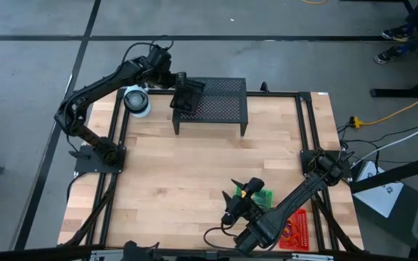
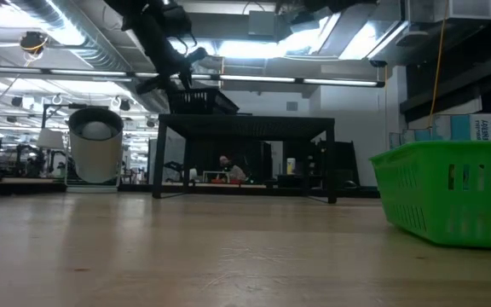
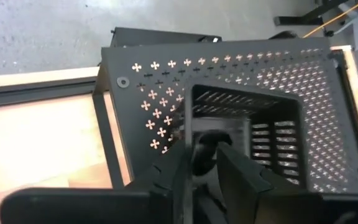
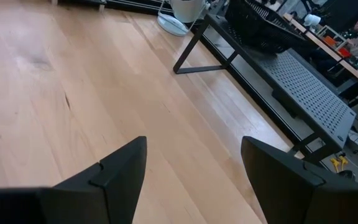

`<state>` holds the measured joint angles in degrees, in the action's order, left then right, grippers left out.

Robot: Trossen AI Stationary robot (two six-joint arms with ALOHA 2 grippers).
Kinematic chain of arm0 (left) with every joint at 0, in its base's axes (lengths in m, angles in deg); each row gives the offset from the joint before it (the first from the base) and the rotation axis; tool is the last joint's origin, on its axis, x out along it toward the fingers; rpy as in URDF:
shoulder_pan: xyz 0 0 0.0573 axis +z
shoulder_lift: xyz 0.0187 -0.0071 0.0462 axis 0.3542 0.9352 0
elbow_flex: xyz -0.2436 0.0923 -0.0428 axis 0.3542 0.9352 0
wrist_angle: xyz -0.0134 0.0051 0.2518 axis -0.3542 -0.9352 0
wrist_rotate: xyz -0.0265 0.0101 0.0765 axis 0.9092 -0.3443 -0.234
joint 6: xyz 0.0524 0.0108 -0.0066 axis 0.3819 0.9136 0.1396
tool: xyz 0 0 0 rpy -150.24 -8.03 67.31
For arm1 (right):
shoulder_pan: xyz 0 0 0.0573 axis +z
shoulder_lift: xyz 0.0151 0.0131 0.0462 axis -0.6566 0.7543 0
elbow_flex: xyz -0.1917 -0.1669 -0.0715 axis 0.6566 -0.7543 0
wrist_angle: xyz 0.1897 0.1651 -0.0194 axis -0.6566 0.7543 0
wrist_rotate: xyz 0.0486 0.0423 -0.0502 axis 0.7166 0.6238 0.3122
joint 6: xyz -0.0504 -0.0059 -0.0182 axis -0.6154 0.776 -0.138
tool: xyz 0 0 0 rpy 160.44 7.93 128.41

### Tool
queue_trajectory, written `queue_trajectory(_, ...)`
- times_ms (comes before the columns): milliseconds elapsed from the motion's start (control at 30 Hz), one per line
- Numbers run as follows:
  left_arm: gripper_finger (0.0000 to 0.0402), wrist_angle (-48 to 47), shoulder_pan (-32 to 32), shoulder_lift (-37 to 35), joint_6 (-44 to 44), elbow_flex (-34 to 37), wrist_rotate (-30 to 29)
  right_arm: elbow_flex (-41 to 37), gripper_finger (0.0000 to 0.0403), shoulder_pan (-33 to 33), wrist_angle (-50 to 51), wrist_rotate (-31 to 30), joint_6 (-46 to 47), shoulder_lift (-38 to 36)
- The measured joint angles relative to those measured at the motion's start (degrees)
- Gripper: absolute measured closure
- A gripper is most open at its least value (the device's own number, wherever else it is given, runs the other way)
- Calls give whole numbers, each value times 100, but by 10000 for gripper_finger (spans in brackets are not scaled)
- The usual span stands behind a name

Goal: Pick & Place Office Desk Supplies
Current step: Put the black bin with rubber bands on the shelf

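- Left tool [image 1: 183, 93] is part open at the rim of the black tray [image 1: 188, 96], which rests on the mesh stand [image 1: 220, 107].
- We reckon placing is underway; next the left tool closes.
- Right tool [image 1: 232, 199] waits open by the green tray [image 1: 265, 196].

A grey concrete floor [image 1: 267, 18] is spreading around the surface [image 1: 194, 167], a pale wood-plank top framed in black rails, with dark seam lines crossing the concrete. A yellow cable [image 1: 398, 112] is trailing over the floor beside it, and dark stand legs [image 1: 405, 90] are resting farther off. In the low view, long ceiling lights [image 2: 348, 82] are glowing under exposed silver ducts [image 2: 92, 51], and benches crowded with equipment are filling the distance. A person [image 2: 226, 168] is sitting far back, beyond the surface. White-and-blue cartons [image 2: 484, 128] are standing at the room's right edge.
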<state>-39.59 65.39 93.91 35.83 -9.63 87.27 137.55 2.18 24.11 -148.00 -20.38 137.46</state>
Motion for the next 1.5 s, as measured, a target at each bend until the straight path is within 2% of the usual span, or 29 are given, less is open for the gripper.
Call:
queue_trajectory(167, 357, 35, -25, 113, -32, 0, -47, 0, 140, -54, -2, 143, -8, 0)
queue_trajectory(300, 372, 39, -25, 113, -31, 0, -41, 0, 140, -81, -1, 171, -9, 0)
queue_trajectory(700, 353, 499, 100, -259, 319, 0, -156, 0, 140, -81, -22, 171, -33, 0)
queue_trajectory(800, 349, 690, 113, -410, 736, 0, 88, 0, 140, -81, -21, 171, -36, 0)
queue_trajectory(900, 355, 917, -138, -459, 1367, -2, 714, 0, 140, -89, -23, 171, -97, 0)
queue_trajectory(967, 371, 963, -433, -451, 1631, -2, 843, 0, 140, -103, -81, 172, -144, 0)
queue_trajectory(1067, 396, 1195, -969, -351, 1960, -2, 791, 0, 140, -130, -141, 172, -160, 0)
queue_trajectory(1167, 398, 1356, -1315, -183, 2125, -2, 642, 0, 140, -146, -195, 215, -164, 0)
queue_trajectory(1500, 400, 984, -1417, 360, 2347, -504, 582, 0, 140, -151, -215, 310, -189, 0)
